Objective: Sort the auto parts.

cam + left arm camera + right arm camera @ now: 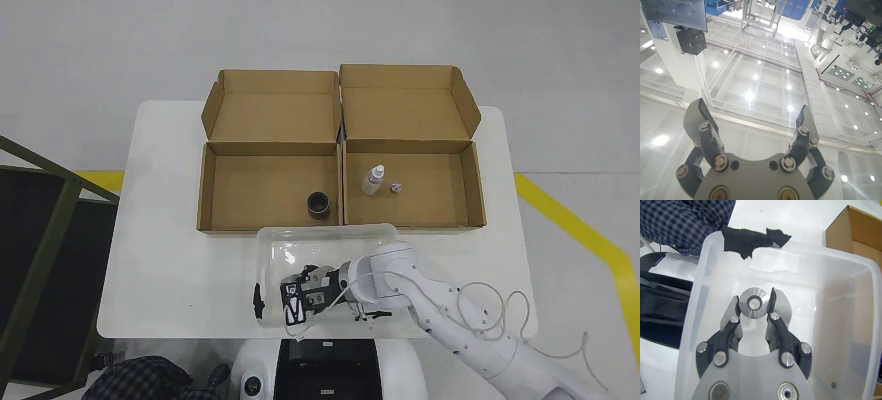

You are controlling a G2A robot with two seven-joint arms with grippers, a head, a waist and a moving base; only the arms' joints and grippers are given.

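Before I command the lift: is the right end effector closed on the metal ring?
Yes, the fingers of the right end effector press against both sides of the metal ring inside the clear bin.

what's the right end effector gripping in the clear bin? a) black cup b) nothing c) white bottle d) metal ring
d: the right end effector has a finger pressed on each side of the metal ring, inside the clear bin.
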